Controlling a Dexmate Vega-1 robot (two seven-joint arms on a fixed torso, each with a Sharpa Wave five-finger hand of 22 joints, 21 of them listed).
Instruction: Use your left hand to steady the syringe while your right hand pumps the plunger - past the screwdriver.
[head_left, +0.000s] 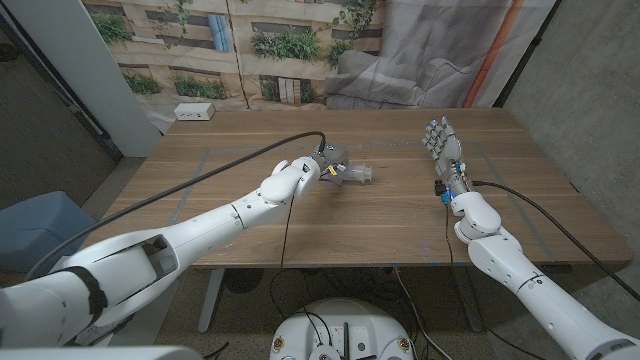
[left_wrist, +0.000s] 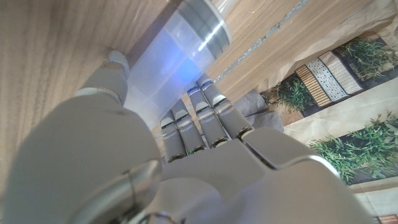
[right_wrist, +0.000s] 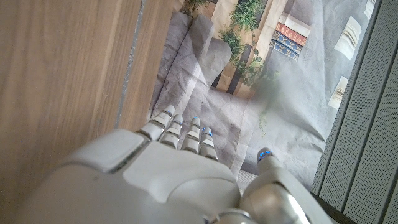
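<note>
Mid-table, left robot hand grips syringe — right robot hand open, apart.

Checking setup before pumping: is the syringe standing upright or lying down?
Lying down: the syringe rests lengthwise on the table, with the left robot hand over one end.

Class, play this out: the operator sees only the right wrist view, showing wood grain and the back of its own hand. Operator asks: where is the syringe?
Observer: In the head view the syringe lies mid-table, well apart from your right hand.
Operator: Is the left hand on it?
Observer: Yes, the left hand has its fingers curled round the clear barrel.
Operator: Anything else on the table?
Observer: A white box sits at the far left corner.
</note>
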